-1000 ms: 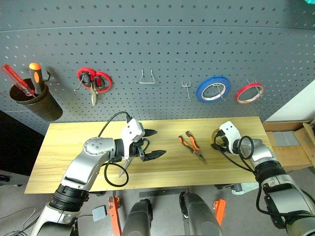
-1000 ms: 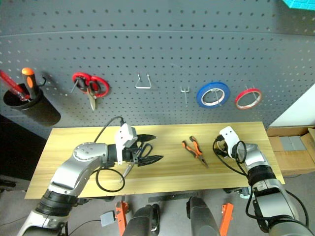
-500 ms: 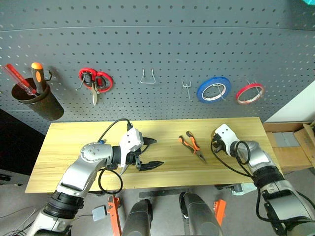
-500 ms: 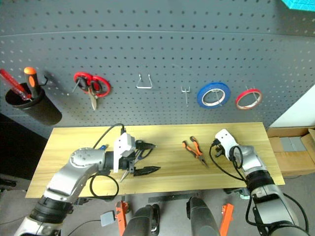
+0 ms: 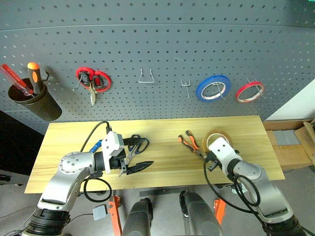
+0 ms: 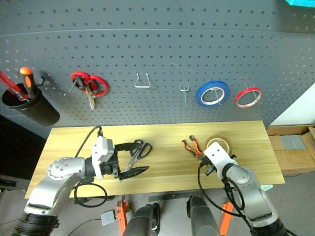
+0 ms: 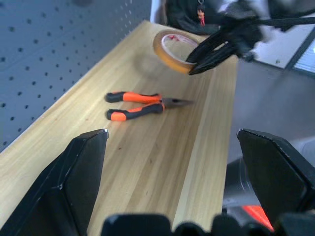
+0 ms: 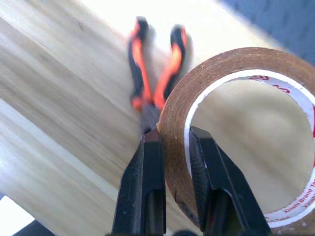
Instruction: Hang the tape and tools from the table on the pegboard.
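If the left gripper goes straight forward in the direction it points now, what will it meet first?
Probably the pliers: in the left wrist view they lie on the table ahead of the open left gripper. Beyond them the right gripper holds the tape. Depth is uncertain.

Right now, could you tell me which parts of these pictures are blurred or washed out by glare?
Right wrist view: the pliers are soft, the tape sharper, and glare whitens the table behind them. Left wrist view: the right gripper and background are blurred. Left eye view: a pale sheen crosses the pegboard.
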